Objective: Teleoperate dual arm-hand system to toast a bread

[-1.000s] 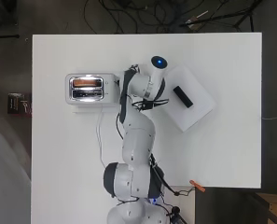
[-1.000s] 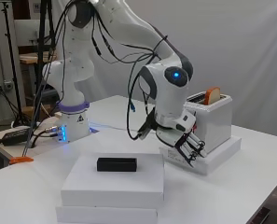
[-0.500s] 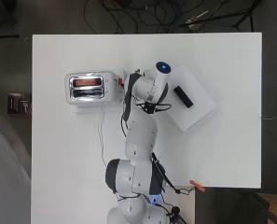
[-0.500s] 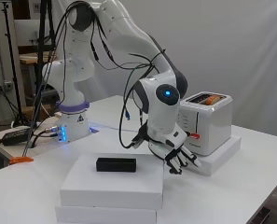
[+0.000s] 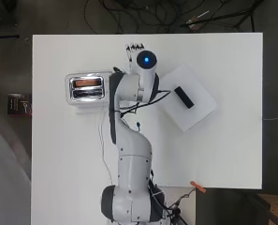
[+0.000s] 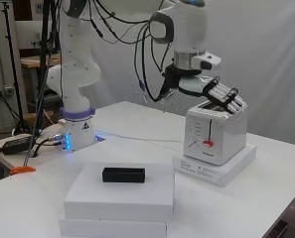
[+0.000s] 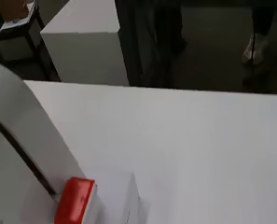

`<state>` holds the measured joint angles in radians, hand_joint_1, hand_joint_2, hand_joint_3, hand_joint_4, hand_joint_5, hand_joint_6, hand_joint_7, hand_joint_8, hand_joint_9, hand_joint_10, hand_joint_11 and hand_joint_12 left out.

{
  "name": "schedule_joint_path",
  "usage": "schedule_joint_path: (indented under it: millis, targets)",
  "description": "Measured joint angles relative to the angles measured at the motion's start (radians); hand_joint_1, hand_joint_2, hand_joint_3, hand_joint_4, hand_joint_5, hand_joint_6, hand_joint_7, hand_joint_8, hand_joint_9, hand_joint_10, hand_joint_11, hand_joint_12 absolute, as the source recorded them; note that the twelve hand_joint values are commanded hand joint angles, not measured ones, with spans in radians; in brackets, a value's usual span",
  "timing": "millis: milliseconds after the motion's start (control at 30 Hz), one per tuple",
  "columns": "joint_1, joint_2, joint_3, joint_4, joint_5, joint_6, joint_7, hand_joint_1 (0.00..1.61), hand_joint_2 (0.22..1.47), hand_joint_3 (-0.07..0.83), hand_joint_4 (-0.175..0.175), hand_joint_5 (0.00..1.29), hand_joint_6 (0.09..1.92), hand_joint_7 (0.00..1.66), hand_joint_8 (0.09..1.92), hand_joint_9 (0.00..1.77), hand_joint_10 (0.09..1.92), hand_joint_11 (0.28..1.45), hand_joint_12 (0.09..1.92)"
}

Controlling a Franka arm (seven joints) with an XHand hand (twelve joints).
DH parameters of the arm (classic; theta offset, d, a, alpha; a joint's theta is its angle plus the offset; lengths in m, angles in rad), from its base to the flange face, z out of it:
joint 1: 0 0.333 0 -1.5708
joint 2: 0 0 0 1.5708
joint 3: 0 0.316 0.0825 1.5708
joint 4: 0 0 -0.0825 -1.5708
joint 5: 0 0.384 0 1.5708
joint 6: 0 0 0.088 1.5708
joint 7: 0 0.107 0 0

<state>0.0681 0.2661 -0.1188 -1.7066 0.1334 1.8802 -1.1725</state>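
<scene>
Since a second ago the hand [image 6: 221, 94] has been climbing from low beside the toaster [image 6: 215, 135] to just above the level of its top, and the bread [image 5: 87, 82], which was standing proud of the toaster, is now sitting down inside one slot. Right now the hand is hovering beside the toaster with its fingers [image 6: 229, 95] fairly straight, bunched side by side and holding nothing. The red lever [image 6: 207, 144] is sitting well down its track on the toaster's front face, so I'm guessing the toasting is already under way. The black block [image 6: 123, 174] is lying on the white box [image 6: 118, 198], well apart from the toaster. To do this step well, I'd be lifting the hand straight clear, avoiding the lever and the toaster body.
</scene>
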Motion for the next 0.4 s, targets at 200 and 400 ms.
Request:
schedule_joint_path:
  millis: [200, 400]
  targets:
    - [-0.003, -0.283, 0.040, -0.207, -0.081, 0.078, 0.216, 0.00, 1.00, 0.004, 0.044, 0.26, 0.09, 0.18, 0.09, 0.34, 0.09, 0.45, 0.09]
    - [-0.005, -0.485, 0.080, -0.308, -0.201, 0.088, 0.265, 0.00, 0.96, -0.012, 0.055, 0.25, 0.09, 0.13, 0.09, 0.26, 0.09, 0.41, 0.09]
